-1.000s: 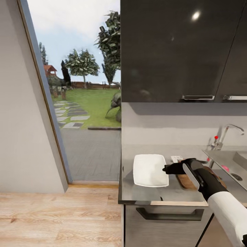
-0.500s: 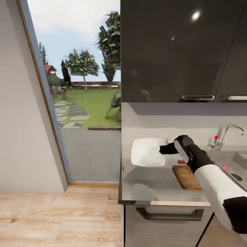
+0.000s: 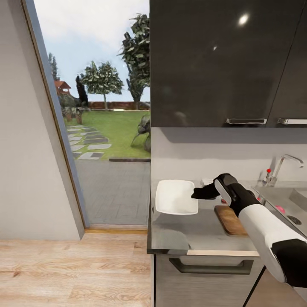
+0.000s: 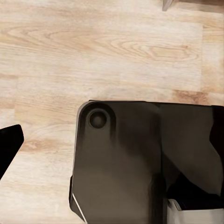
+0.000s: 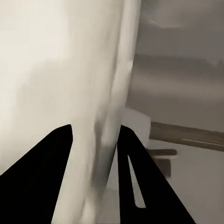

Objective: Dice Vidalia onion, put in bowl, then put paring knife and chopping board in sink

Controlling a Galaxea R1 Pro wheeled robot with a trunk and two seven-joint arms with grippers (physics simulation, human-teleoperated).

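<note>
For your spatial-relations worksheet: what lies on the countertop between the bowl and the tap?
In the head view, the right gripper holds the bowl's rim; behind its arm lies the chopping board, then the sink's edge before the tap.

We see the grey countertop (image 3: 187, 232) carrying the chopping board (image 3: 230, 220), just beneath our jaws' wrist.

A tall glass door (image 3: 91, 115) looks out on a lawn (image 3: 113, 130), trees (image 3: 102, 79) and stepping stones (image 3: 87, 145); a grey wall (image 3: 25, 149) stands beside it, above a pale wood floor (image 3: 72, 268)
</note>
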